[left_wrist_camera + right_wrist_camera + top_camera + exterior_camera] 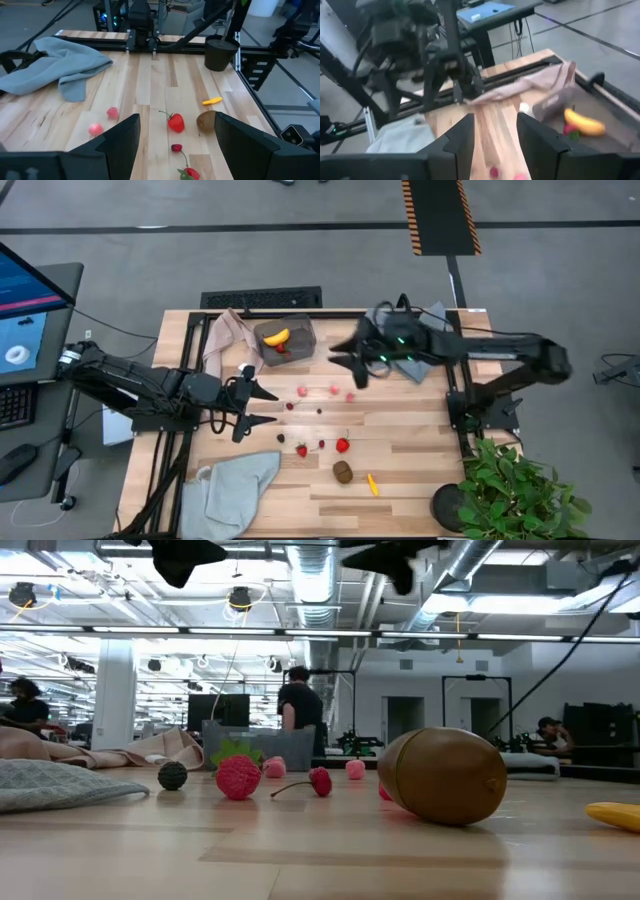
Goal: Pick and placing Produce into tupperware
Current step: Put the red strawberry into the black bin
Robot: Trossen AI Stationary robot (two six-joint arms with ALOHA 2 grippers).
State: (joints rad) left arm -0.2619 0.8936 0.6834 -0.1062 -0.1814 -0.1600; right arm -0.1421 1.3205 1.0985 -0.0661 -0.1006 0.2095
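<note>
- High view: the tupperware sits at the far side of the counter, already holding a yellow banana and something red. Beside it lies a beige-pink cloth. Loose produce is scattered mid-counter: pink berries, a strawberry, a brown kiwi and a small yellow piece.
- The right gripper hangs above the counter just beside the tub, arm stretched in from the right, jaws partly apart with nothing between them. My guess is that it should turn back toward the pink berries nearest to it, come straight down over one and close gently, since these small round pieces will likely roll.
- The left gripper hangs high near the counter's middle, jaws spread wide and empty, pointing at the berries.
- Low view: the kiwi fills the foreground, with a strawberry and a dark berry behind it. Both arms show only as dark shapes at the top.
- Left wrist view: between its wide, empty jaws lie a strawberry and the kiwi. A grey-blue cloth lies off to one side.
- Right wrist view: past its own part-open, empty jaws, the banana lies in the tub, with the left arm beyond.
</note>
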